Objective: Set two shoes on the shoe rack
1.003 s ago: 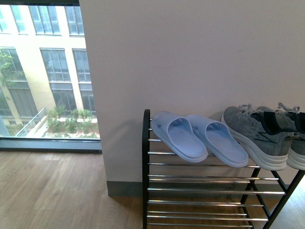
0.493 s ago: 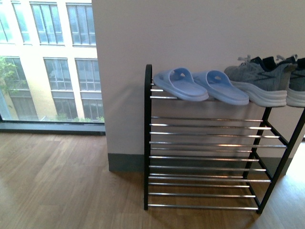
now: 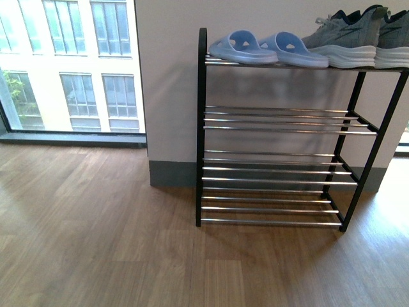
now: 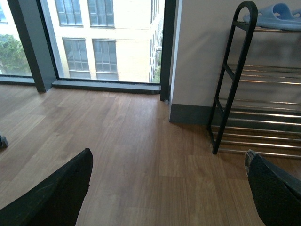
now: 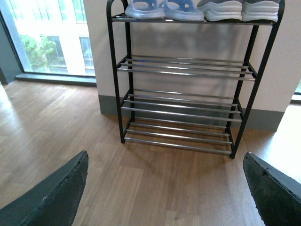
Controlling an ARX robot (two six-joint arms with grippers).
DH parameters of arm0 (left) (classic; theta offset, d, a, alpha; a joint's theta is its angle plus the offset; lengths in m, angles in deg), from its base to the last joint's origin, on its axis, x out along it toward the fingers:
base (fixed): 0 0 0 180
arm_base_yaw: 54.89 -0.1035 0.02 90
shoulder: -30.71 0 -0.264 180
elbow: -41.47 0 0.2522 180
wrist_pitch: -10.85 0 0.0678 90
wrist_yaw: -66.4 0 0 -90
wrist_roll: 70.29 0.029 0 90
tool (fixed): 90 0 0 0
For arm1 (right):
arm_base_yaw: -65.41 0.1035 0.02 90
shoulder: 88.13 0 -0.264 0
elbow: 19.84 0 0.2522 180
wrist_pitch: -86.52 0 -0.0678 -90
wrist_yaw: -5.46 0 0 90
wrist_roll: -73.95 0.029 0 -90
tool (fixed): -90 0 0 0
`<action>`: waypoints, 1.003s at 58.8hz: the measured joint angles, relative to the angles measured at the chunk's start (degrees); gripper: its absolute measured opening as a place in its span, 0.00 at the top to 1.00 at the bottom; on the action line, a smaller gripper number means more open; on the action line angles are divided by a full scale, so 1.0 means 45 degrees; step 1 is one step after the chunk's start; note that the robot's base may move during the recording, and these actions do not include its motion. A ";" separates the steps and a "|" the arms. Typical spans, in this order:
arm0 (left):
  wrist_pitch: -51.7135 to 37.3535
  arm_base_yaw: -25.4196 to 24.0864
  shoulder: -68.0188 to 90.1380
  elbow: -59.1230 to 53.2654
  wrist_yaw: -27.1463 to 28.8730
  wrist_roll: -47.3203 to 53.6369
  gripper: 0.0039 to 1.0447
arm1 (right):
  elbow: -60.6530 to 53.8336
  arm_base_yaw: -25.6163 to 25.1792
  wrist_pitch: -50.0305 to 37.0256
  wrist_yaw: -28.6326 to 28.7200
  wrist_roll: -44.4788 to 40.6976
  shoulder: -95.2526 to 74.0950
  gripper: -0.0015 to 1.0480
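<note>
Wood floor (image 3: 96, 243); shoe rack (image 3: 202, 128) top tier holds both shoes (image 3: 358, 35).

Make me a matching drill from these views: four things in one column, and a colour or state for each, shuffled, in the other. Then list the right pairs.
Things:
1. slippers
2. sneakers
3. shoe rack
4. left end effector

Colour or state:
A. black frame, chrome bars
B. open, holding nothing
C. pale blue
D. grey knit, white soles

Pairs: 1-C, 2-D, 3-A, 4-B
</note>
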 joint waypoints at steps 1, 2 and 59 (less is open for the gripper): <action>0.0000 0.0000 0.0000 0.0000 0.0000 0.0000 0.09 | 0.0000 0.0000 0.0000 0.0005 0.0000 0.0000 0.09; 0.0000 0.0000 0.0000 0.0000 0.0000 0.0000 0.09 | -0.0005 0.0000 0.0000 0.0005 0.0000 0.0000 0.09; 0.0000 0.0000 0.0000 0.0000 0.0000 0.0000 0.09 | 0.0000 0.0000 0.0000 0.0005 0.0000 0.0015 0.09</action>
